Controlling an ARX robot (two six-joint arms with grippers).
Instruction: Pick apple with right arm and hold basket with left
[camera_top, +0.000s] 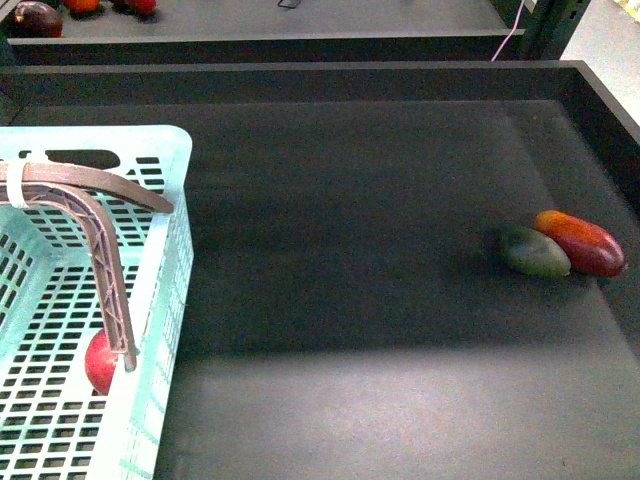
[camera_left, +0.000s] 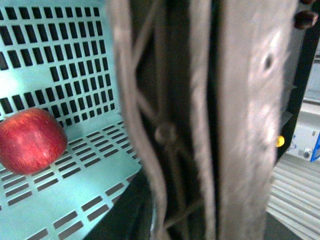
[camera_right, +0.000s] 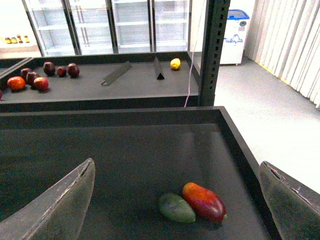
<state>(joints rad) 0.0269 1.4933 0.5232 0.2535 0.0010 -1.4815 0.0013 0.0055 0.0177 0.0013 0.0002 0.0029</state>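
The red apple (camera_top: 100, 362) lies inside the light teal basket (camera_top: 160, 290) at the left of the dark shelf, partly behind the basket's brown handle (camera_top: 100, 230). The left wrist view shows the apple (camera_left: 31, 140) resting on the slotted basket floor (camera_left: 75, 165). My left gripper (camera_left: 185, 200) is shut on the handle (camera_left: 250, 125), which fills that view as a blur. My right gripper (camera_right: 176, 165) is open and empty above the shelf's right part, far from the apple. Neither gripper shows in the front view.
A dark green oval fruit (camera_top: 535, 252) and an oblong red-orange fruit (camera_top: 582, 243) lie touching near the shelf's raised right wall (camera_top: 610, 110). A further shelf behind holds several fruits (camera_right: 30, 80) and a yellow one (camera_right: 175, 63). A dark post (camera_right: 212, 50) stands at the back right.
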